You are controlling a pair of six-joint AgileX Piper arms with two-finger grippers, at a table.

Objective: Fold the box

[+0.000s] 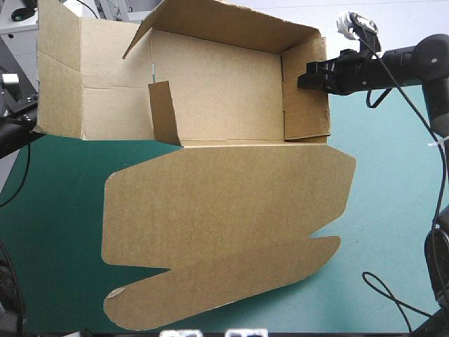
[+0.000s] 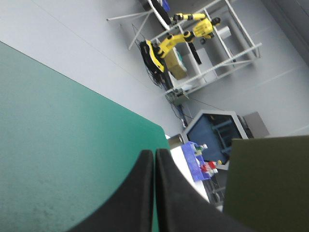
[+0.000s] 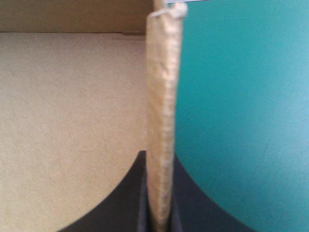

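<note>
Right hand (image 1: 307, 76) — all but closed on box (image 1: 217, 98) wall

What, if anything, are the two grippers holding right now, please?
The right gripper grips the box by its raised right-hand wall; the left gripper, shut, holds nothing.

cannot see the left gripper (image 2: 154, 153) from above, hidden behind the box (image 1: 231, 189); loses the box's far edge off the high view; blurs the board in the right gripper (image 3: 159, 154).

Bright, even light, with a soft dark shadow under the box (image 1: 224, 203) on the teal-green cover (image 1: 393, 210).
</note>
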